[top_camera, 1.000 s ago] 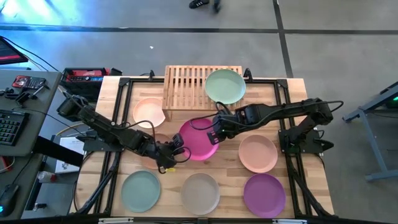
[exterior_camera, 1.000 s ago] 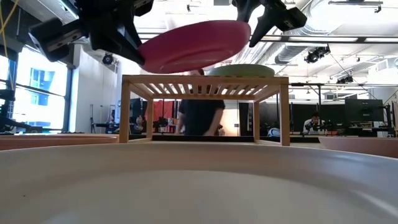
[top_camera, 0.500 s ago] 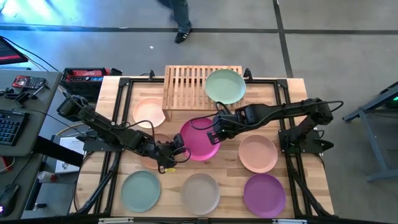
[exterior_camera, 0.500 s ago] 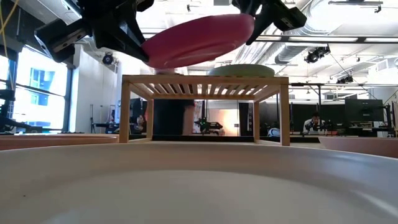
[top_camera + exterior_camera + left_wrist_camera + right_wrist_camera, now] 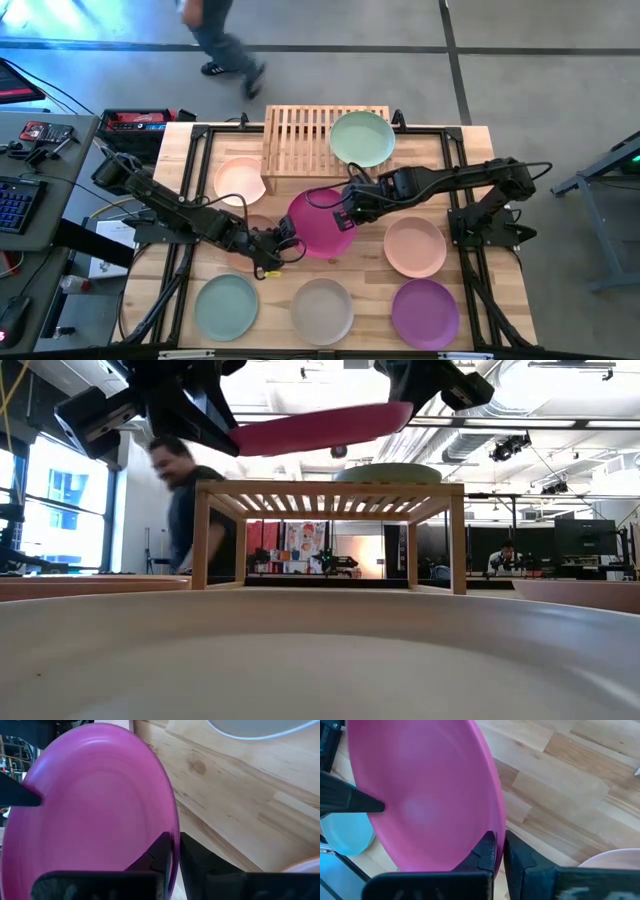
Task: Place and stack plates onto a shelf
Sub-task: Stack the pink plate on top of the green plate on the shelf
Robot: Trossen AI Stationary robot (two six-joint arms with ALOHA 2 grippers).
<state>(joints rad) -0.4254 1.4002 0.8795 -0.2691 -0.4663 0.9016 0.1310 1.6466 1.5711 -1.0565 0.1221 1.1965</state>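
A magenta plate (image 5: pixel 320 222) hangs above the table in front of the shelf (image 5: pixel 300 140), held between both grippers. My left gripper (image 5: pixel 287 240) is shut on its near-left rim and my right gripper (image 5: pixel 350 208) on its right rim. In the low view the plate (image 5: pixel 320 428) is almost level, slightly higher on the right, and above the shelf top (image 5: pixel 330 490). A sage green plate (image 5: pixel 362 138) rests by its base on the right half of the shelf. My left gripper pinches the magenta plate's rim (image 5: pixel 172 827) between its two fingers, one on the inner face and one beneath. It comes in slanting down from the table's left and near side. The plate is lifted clear. My right gripper pinches the opposite rim (image 5: pixel 500 825) between its two fingers, one on the plate's inner face and one beneath. It reaches in from the table's right. The plate is clear of table and shelf.
On the table lie a pale pink plate (image 5: pixel 240 180), a tan plate (image 5: pixel 255 228) under my left arm, a peach plate (image 5: pixel 415 245), and mint (image 5: pixel 226 305), beige (image 5: pixel 322 310) and purple (image 5: pixel 425 312) plates along the near edge. A person (image 5: pixel 225 40) walks beyond the table.
My right gripper has shut on the magenta plate's right rim. The plate, tilted before with its underside showing in the low view, has swung nearly level. A person has walked past behind the table.
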